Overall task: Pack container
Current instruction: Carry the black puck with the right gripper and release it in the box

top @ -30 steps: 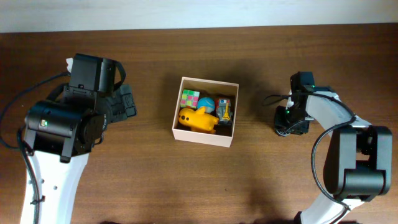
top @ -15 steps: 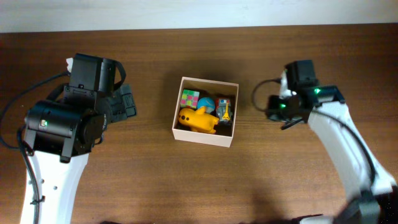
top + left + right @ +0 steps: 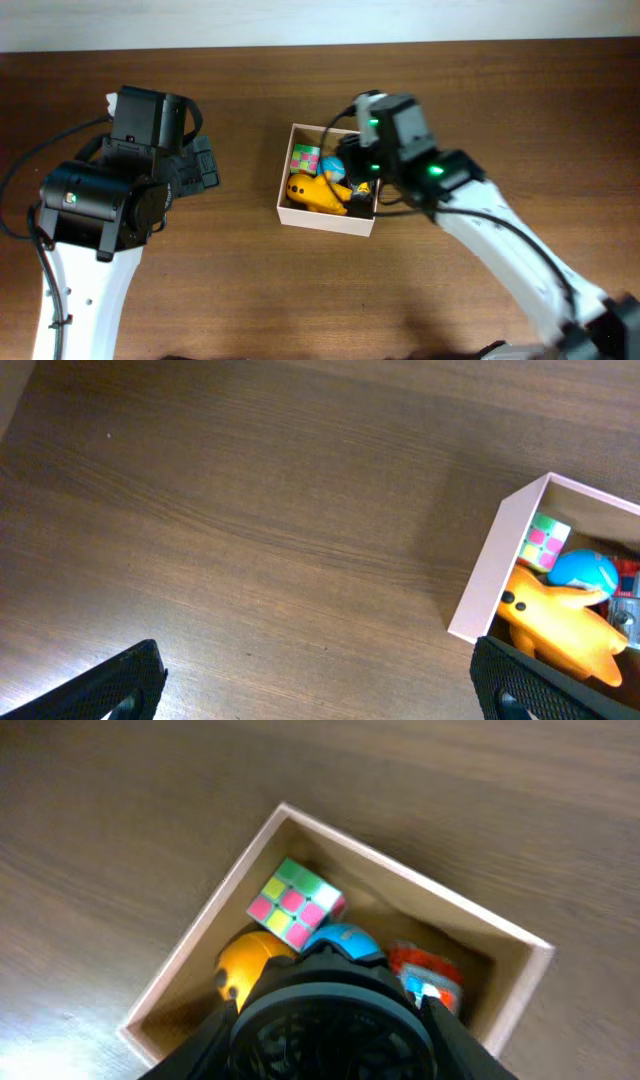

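The container (image 3: pixel 288 213) is a square cream box at the table's middle, also in the left wrist view (image 3: pixel 492 578) and the right wrist view (image 3: pixel 205 920). It holds a yellow toy (image 3: pixel 318 193), a colour cube (image 3: pixel 306 158), a blue ball (image 3: pixel 331 167) and a red-and-blue toy (image 3: pixel 428 975). My right gripper (image 3: pixel 352 166) hangs over the box's right half, shut on a round black object (image 3: pixel 330 1010) held between its fingers (image 3: pixel 205 1050). My left gripper (image 3: pixel 203 165) is open and empty over bare table, left of the box; it shows in its own view (image 3: pixel 325 695).
The dark wooden table (image 3: pixel 250 290) runs to a pale wall edge at the back (image 3: pixel 300 25). The left arm's body (image 3: pixel 100 200) fills the left side. The right arm (image 3: pixel 500 250) reaches in from the lower right.
My right gripper has swung left from the table's right side to above the box, carrying the black object. The left arm has not moved.
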`<state>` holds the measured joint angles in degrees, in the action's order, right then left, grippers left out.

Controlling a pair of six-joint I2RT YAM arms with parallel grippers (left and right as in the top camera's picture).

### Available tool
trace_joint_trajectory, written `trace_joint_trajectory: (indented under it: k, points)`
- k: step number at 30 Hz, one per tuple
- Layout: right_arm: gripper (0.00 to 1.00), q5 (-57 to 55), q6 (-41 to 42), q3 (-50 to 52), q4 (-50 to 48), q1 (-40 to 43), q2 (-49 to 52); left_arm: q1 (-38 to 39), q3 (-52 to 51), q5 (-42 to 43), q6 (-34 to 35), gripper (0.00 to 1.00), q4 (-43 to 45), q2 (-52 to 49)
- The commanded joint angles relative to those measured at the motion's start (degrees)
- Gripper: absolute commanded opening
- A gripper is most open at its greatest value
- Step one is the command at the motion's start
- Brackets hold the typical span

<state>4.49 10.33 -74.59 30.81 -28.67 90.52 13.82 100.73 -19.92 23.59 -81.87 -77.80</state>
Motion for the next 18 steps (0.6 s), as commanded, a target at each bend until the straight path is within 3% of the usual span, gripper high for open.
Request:
trace_joint_trajectory:
  k: [1, 3, 5, 9, 11, 16, 18]
  points:
    - [0.40, -0.7, -3.1, -0.3, -2.2, -0.3, 5.7, -0.3, 0.0, 0.1, 0.3, 0.99, -0.1, 0.0]
    - [0.40, -0.7, -3.1, -0.4, -3.0, 0.3, 8.3, -0.3, 0.0, 0.1, 0.3, 0.99, -0.1, 0.0]
    - [0.58, -0.7, -3.1, -0.4, -3.3, 0.8, 9.9, -0.3, 0.0, 0.1, 0.3, 0.99, -0.1, 0.0]
    - [0.68, -0.6, -4.6, -2.3, -0.4, 1.7, 8.6, -0.3, 0.0, 0.1, 0.3, 0.99, -0.1, 0.0]
    - [0.75, -0.6, -4.6, -6.3, 4.1, 1.7, 6.7, -0.3, 0.0, 0.1, 0.3, 0.99, -0.1, 0.0]
    - [0.79, -0.2, -4.5, -18.0, 18.4, 1.5, 4.3, -0.3, 0.0, 0.1, 0.3, 0.99, -0.1, 0.0]
    - [0.87, 0.9, -4.3, -22.9, 25.0, 0.9, 3.9, -0.3, 0.0, 0.1, 0.3, 0.99, -0.1, 0.0]
